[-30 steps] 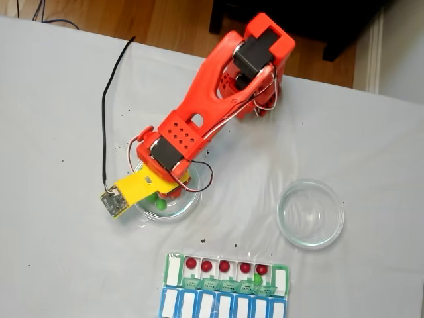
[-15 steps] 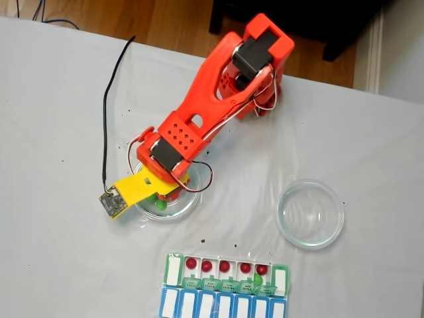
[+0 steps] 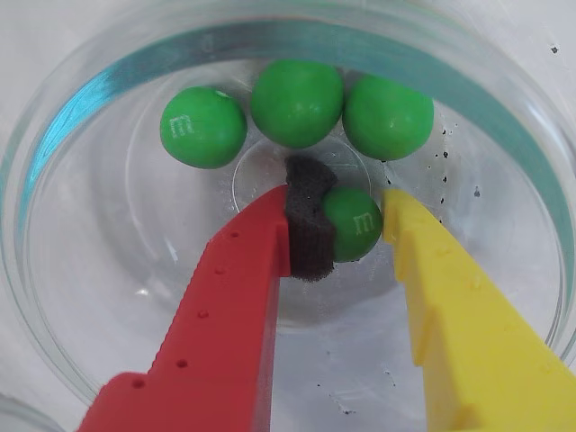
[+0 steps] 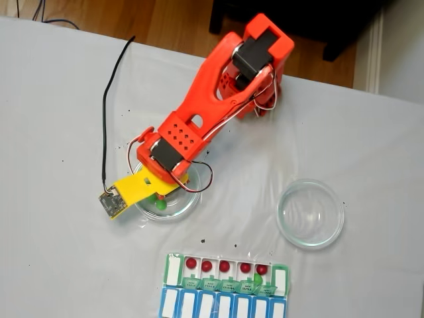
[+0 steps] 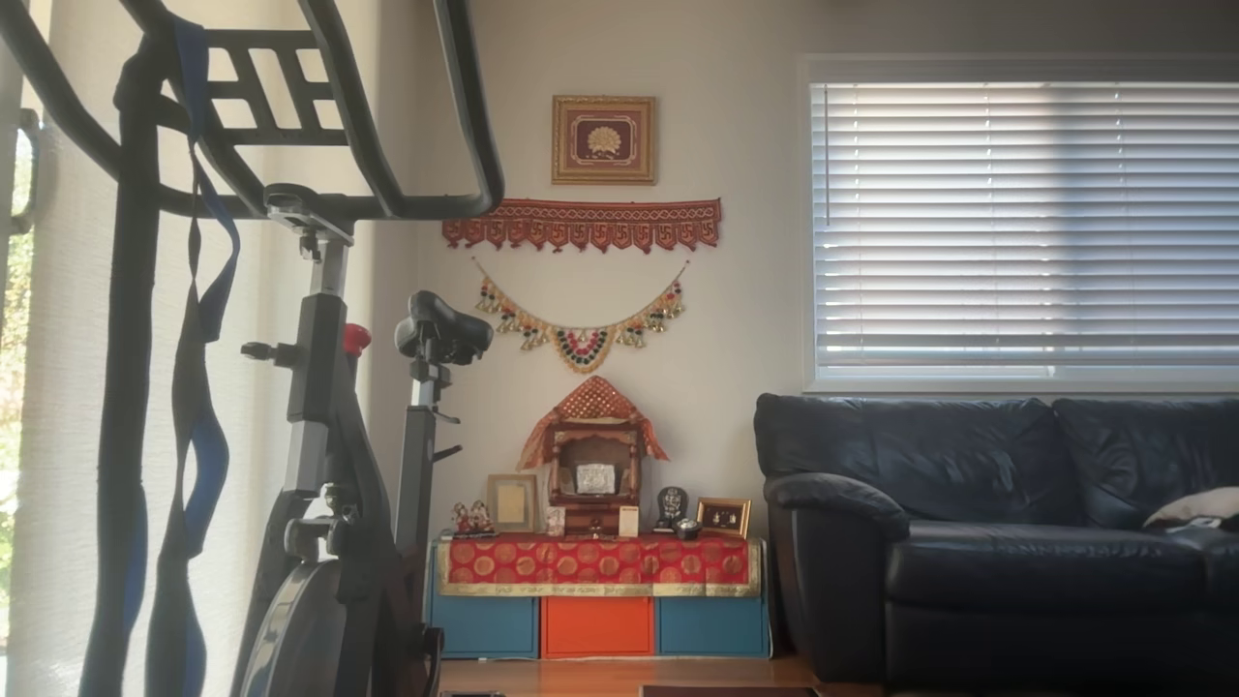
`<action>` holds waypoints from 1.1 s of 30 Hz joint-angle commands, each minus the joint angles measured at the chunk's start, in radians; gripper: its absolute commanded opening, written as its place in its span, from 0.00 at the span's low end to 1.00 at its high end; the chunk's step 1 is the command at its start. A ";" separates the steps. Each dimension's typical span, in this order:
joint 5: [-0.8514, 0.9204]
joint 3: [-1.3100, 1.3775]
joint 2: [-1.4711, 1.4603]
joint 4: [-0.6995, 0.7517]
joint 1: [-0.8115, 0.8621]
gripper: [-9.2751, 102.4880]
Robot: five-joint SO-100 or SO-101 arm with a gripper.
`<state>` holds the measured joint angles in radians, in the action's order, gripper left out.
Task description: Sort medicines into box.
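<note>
My gripper (image 3: 353, 220) reaches down inside the clear glass dish (image 3: 81, 297) that sits toward the left side of the white table (image 4: 59, 99); my jaws stand narrowly apart with one green pill (image 3: 354, 223) between them, the dark foam pad (image 3: 309, 225) on my red finger (image 3: 236, 306) pressed against its left side in the wrist view and my yellow finger (image 3: 450, 315) just at its right side, though I cannot tell if that side truly touches. Three more green pills (image 3: 296, 103) lie in a row at the far wall of the same dish, touching or nearly touching each other. In the fixed view a second glass dish (image 4: 310, 213) stands to the right of mine, well apart from it, with nothing visible in it. The pill organizer (image 4: 225, 286) lies at the table's near edge: its upper row holds five red pills (image 4: 224, 266), one to a compartment, a single green pill (image 4: 258, 279) lies toward the right end of the green-lidded row, and the blue row (image 4: 222, 306) runs along the bottom
</note>
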<state>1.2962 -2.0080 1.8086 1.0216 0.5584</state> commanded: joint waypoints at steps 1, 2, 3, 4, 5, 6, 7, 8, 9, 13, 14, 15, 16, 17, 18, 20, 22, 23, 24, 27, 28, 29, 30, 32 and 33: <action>-0.008 0.002 0.006 -0.008 -0.008 0.12; -0.006 0.002 0.005 -0.008 -0.008 0.12; -0.003 0.002 0.005 -0.005 -0.008 0.11; -0.002 0.002 0.005 -0.002 -0.006 0.11; 0.002 0.002 0.005 0.002 -0.005 0.10; 0.005 0.002 0.005 0.003 -0.005 0.10; 0.006 0.002 0.005 0.005 -0.003 0.10; 0.006 0.003 0.003 0.005 -0.003 0.10; 0.006 0.005 0.003 0.006 -0.003 0.10; 0.014 0.009 0.002 0.008 -0.003 0.10; 0.017 0.009 0.003 0.009 -0.002 0.10; 0.023 0.009 0.008 0.011 0.003 0.10; 0.029 0.012 0.012 0.017 0.008 0.10; 0.032 0.023 0.014 0.029 0.011 0.10; 0.031 0.038 0.015 0.046 0.011 0.10; 0.014 0.087 0.018 0.101 0.006 0.10; -0.015 0.146 0.035 0.169 -0.008 0.10; -0.029 0.181 0.048 0.204 -0.018 0.10; -0.044 0.204 0.057 0.222 -0.029 0.10; -0.089 0.279 0.078 0.284 -0.054 0.10; -0.097 0.301 0.083 0.305 -0.060 0.10; -0.104 0.321 0.091 0.325 -0.063 0.10; -0.110 0.339 0.094 0.345 -0.067 0.10; -0.124 0.376 0.103 0.390 -0.078 0.10; -0.129 0.399 0.103 0.416 -0.084 0.10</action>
<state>1.1827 -1.7349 1.8101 1.3821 0.4955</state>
